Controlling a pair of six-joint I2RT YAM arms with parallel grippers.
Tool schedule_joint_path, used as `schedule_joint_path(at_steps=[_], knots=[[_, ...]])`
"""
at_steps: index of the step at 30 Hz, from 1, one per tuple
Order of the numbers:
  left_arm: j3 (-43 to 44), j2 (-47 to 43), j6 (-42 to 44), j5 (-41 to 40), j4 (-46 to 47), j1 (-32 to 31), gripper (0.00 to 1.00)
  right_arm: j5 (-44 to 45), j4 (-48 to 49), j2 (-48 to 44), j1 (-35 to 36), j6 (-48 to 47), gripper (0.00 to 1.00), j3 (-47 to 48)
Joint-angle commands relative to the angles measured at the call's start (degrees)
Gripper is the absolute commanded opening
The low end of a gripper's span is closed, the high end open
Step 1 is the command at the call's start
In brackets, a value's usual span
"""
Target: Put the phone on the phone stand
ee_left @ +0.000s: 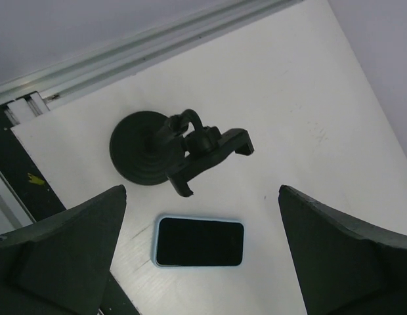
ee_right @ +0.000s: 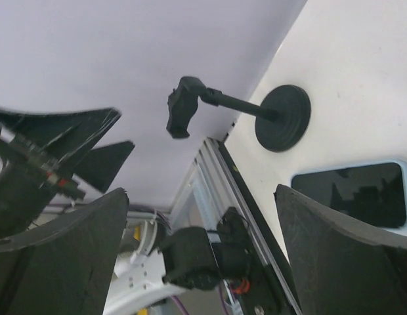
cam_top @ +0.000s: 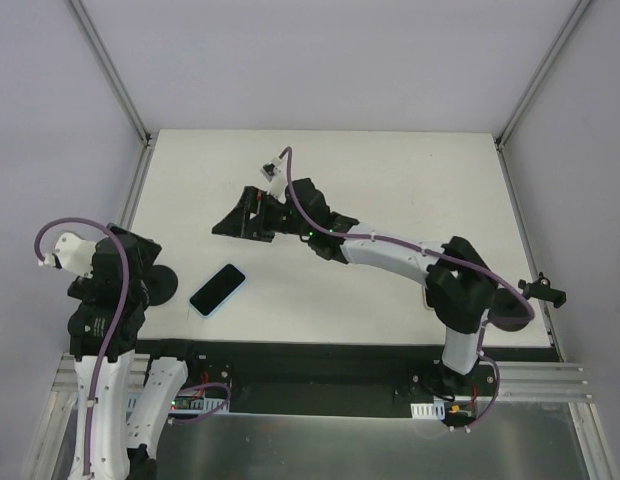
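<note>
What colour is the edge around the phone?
Light blue, framing the black screen of the phone. The left wrist view shows it best.

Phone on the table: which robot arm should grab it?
Probably the right. The open right gripper is nearer the phone, with the phone stand right beside it. The left gripper, also open, is over at the table's left edge.

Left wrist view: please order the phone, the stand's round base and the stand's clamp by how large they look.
1. phone and round base: nearly alike, so no clear ranking.
2. clamp: smallest, though it is raised nearer the camera.
</note>
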Motion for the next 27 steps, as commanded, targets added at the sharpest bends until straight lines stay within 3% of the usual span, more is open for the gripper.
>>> schedule_joint_path(at_steps=[1, 6, 14, 22, 27], knots=[[2.7, -2.27, -0.13, -9.3, -2.4, 0.32, 0.99, 1.3, 17.76, 9.09, 2.69, 14.91, 0.96, 6.25], [7.98, -3.33, 2.77, -12.64, -2.31, 0.14, 0.99, 5.43, 16.82, 19.02, 7.26, 13.61, 0.96, 17.59], [12.47, -5.17, 7.25, -14.49, -2.31, -2.41, 0.99, 5.61, 4.26, 36.86, 11.13, 12.89, 0.96, 45.0], [12.64, -7.2, 7.96, -13.44, -2.05, -3.99, 0.99, 8.16, 0.03, 42.06, 12.98, 13.42, 0.99, 52.24], [12.56, -7.46, 7.87, -13.09, -2.05, -4.78, 0.99, 8.95, 0.2, 44.61, 13.42, 15.53, 0.94, 54.96]])
